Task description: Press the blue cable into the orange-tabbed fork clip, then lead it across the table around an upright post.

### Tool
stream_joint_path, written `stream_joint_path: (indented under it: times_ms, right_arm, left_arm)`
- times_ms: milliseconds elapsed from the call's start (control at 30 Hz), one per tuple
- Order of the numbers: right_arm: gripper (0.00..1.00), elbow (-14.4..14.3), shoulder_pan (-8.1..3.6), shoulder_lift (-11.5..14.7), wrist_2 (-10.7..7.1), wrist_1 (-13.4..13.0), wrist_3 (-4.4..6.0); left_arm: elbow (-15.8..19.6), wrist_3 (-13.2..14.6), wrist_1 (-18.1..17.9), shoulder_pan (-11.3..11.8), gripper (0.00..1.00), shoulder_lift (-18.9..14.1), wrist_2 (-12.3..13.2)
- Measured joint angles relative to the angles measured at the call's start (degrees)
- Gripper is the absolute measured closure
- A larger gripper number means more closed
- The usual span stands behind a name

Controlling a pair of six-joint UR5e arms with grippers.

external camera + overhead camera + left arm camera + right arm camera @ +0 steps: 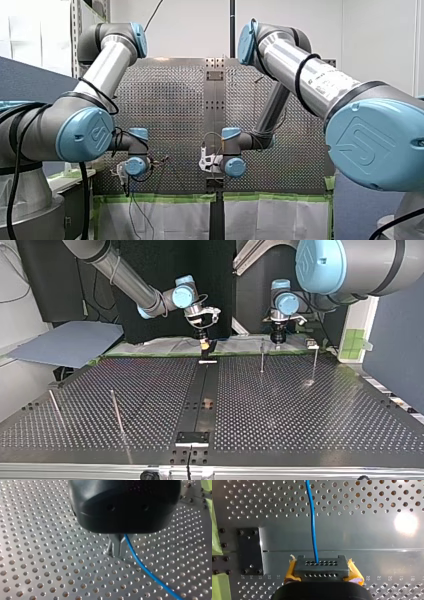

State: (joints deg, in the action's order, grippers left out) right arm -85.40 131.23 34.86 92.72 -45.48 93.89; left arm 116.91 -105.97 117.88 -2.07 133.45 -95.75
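My left gripper [118, 553] has its metal fingers [113, 545] drawn together on the blue cable [146, 571], which leaves beside them and trails away low over the bench [50, 555]. My right gripper [322, 567] seems closed on a grey block with holes, which the same cable runs into. The line runs straight ahead of it and ends at its tips between the yellow pads [355, 575], though the seam itself is hard to read. The small dark piece directly beneath that gripper in the top view is a plate bolted to the table, and I cannot tell the fork clip's orange from the pads above. That is the first risk: I cannot make out the slot, so a press slightly off line would lay the cable on a prong rather than between them. Second, the left hold is narrow metal on a smooth jacket, so arms pulling out of step could make the cable slide or kink. Third, an upright post [262, 356] shows near my left gripper, and a loose sweep could pass its wrong side or strike it.
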Motion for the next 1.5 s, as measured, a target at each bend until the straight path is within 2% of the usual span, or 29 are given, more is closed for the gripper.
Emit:
stream_joint_path:
  times_ms: [233,567,867,900,933,967,1000,1033,1067,1100,1133,1167,1200,1400,1500]
  right_arm:
    - [1.0,0.0,-0.61,-0.1,0.01,0.0,0.0]
    - [1.0,0.3,-2.18,-0.1,-0.02,0.0,0.0]
    - [1.0,0.8,-3.14,-0.1,-0.16,0.1,0.0]
    - [1.0,0.8,-3.18,-0.1,-0.16,0.1,0.0]
    - [1.0,0.8,-3.21,-0.1,-0.16,0.2,0.0]
    - [1.0,0.9,-3.24,-0.1,-0.16,0.2,0.0]
    - [1.0,0.9,-3.26,-0.1,-0.16,0.3,0.0]
    - [1.0,0.9,-3.27,-0.1,-0.16,0.3,0.0]
    - [1.0,0.9,-3.29,-0.1,-0.18,0.3,0.0]
    - [1.0,0.9,-3.3,-0.1,-0.19,0.4,0.0]
    - [1.0,0.9,-3.3,-0.1,-0.21,0.4,0.0]
    - [1.0,0.9,-3.32,-0.1,-0.22,0.4,0.0]
    - [1.0,0.9,-3.34,-0.1,-0.23,0.4,0.0]
    - [1.0,0.9,-3.38,-0.1,-0.25,0.6,0.0]
    - [1.0,0.9,-3.39,-0.1,-0.25,0.7,0.0]
  left_arm:
    - [-2.0,-1.0,2.5,0.8,1.0,0.1,1.3]
    - [-4.7,-1.2,5.6,1.6,1.0,0.0,2.0]
    - [-5.4,-0.2,6.1,2.0,1.0,0.0,2.3]
    - [-5.4,0.2,6.1,2.1,0.79,0.0,2.3]
    - [-5.4,0.7,6.1,2.1,0.7,0.0,2.3]
    - [-5.4,1.4,6.1,2.1,0.7,0.0,2.4]
    - [-5.4,1.9,6.2,2.2,0.61,0.0,2.4]
    - [-5.4,2.3,6.2,2.2,0.43,0.0,2.5]
    - [-5.4,3.0,6.4,2.2,0.43,0.0,2.7]
    - [-5.4,3.5,6.5,2.3,0.3,0.0,3.0]
    - [-5.4,4.1,6.7,2.3,0.1,0.0,3.3]
    - [-5.4,4.7,7.1,2.3,0.1,0.0,3.5]
    - [-5.4,5.1,7.4,2.3,0.0,0.0,3.4]
    - [-5.3,7.2,10.4,2.3,0.0,0.0,1.9]
    - [-5.2,8.5,12.2,2.3,0.0,0.0,2.1]
